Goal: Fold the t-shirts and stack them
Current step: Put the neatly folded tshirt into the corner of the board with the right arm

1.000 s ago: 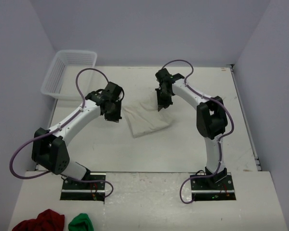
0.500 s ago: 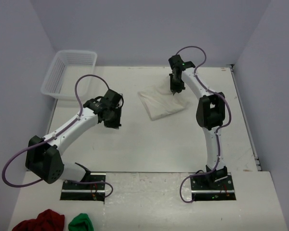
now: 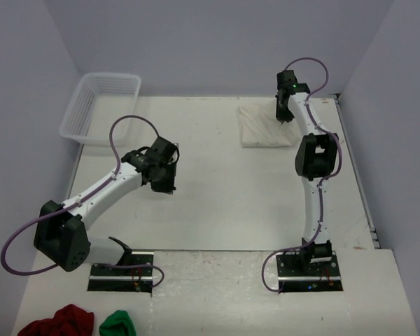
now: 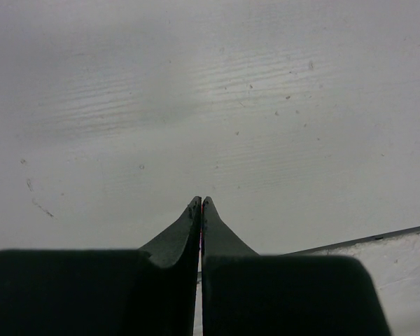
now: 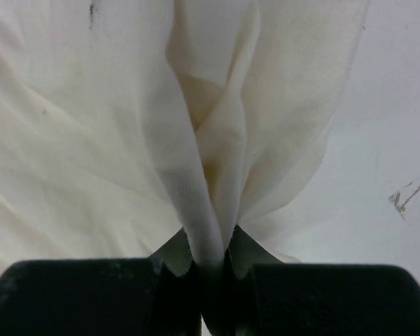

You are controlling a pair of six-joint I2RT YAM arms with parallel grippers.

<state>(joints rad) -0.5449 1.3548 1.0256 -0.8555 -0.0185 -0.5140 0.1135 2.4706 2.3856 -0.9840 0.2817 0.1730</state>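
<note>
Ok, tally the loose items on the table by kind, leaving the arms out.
off-white cotton t-shirt: 1
white plastic mesh basket: 1
dark red cloth bundle: 1
bright green cloth bundle: 1
Total: 4

The t-shirt (image 5: 77, 126) is soft, creased matt cloth

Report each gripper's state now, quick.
Left gripper: jaws closed, holding nothing.
Right gripper: jaws closed on a pinched fold of the t-shirt.
</note>
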